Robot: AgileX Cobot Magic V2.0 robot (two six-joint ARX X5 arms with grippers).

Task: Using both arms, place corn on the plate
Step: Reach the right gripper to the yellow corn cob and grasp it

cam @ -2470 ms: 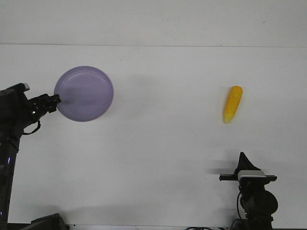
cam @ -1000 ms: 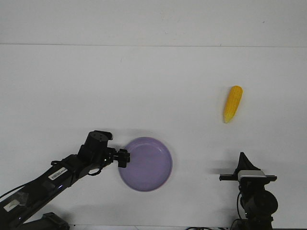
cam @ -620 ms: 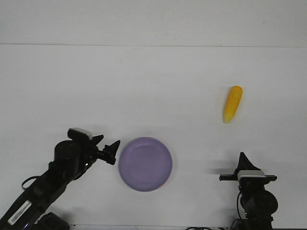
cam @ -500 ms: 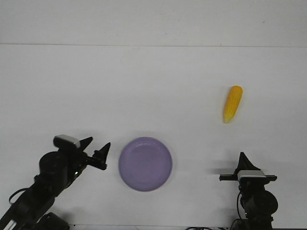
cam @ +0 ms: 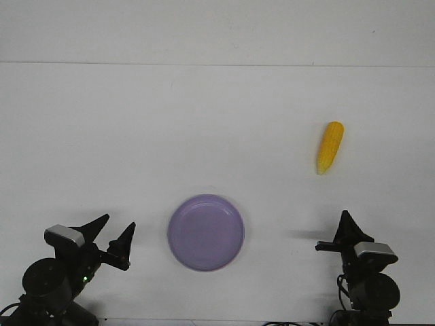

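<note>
The lavender plate (cam: pixel 206 233) lies flat on the white table near the front, left of centre, with nothing on it. The yellow corn (cam: pixel 329 147) lies on the table at the right, well apart from the plate, pointed end toward the front. My left gripper (cam: pixel 115 225) is open and empty at the front left, its two fingers spread a short way left of the plate. My right gripper (cam: pixel 346 219) is at the front right, below the corn; only one pointed tip shows, so its opening is unclear.
The white table (cam: pixel 217 136) reaches back to a pale wall. Both arm bases sit at the front edge, one at each corner.
My left gripper carried the plate from the back left to the front centre, let it go and drew back to the front left. The right gripper shifted slightly. The corn has not moved.
</note>
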